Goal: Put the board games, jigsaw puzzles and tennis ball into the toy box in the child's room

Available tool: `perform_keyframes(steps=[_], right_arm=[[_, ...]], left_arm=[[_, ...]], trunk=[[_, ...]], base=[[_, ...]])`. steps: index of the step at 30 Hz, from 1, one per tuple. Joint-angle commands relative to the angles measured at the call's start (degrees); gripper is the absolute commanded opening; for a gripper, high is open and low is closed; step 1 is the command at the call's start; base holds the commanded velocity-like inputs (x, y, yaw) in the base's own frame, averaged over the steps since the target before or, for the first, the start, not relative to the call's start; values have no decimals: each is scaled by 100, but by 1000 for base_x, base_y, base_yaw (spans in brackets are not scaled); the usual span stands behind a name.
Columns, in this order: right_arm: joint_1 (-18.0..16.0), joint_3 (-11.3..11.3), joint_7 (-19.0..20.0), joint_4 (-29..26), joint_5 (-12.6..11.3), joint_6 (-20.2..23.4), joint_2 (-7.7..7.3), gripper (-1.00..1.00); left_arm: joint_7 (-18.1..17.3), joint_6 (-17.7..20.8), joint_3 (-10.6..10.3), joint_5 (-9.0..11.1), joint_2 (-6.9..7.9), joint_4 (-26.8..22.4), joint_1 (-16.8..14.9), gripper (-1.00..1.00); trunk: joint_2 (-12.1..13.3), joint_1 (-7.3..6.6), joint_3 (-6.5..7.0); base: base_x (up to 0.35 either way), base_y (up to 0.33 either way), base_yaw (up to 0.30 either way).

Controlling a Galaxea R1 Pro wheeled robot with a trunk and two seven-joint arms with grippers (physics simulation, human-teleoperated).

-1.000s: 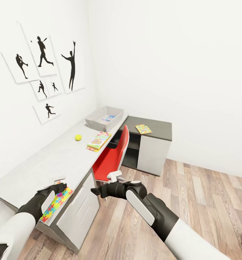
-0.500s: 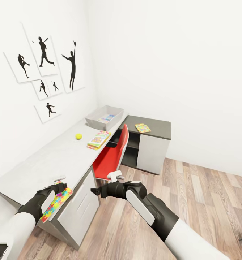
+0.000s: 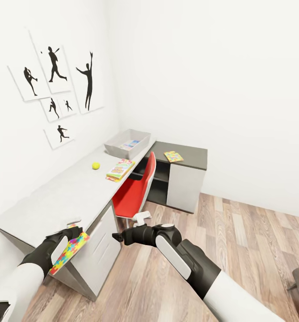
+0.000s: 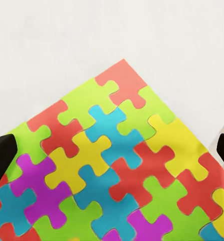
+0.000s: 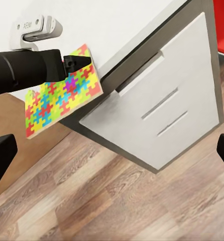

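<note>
One long grey table runs along the wall; toy box sits at its far end w/ a game box inside. Left gripper clamps a jigsaw puzzle flat by its edge, probably for carrying. Right gripper: free, jaws apart. Tennis ball lies mid-table.

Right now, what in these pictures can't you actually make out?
- Toy box contents, head view: its wall hides all but a pale blue corner.
- Board game cover print: too small.
- Right claw fingers: cut off at the edges, right wrist view.
</note>
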Motion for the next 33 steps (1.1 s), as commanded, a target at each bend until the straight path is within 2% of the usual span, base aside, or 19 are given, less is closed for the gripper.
perform_keyframes(steps=[1,23,33], right_arm=[[-5,-2,17,-1,15,23,2,100],[-5,-2,19,-1,15,23,2,100],[-5,-2,19,-1,15,23,-7,100]], left_arm=[[26,31,-1,77,1,-9,1,100],[30,-76,12,78,1,-24,1,100],[40,-364,219,73,-3,-78,1,100]], trunk=[[-9,2,-10],[-9,2,-10],[-9,2,-10]], base=[[-24,-14,0],[-27,-7,0],[0,0,0]])
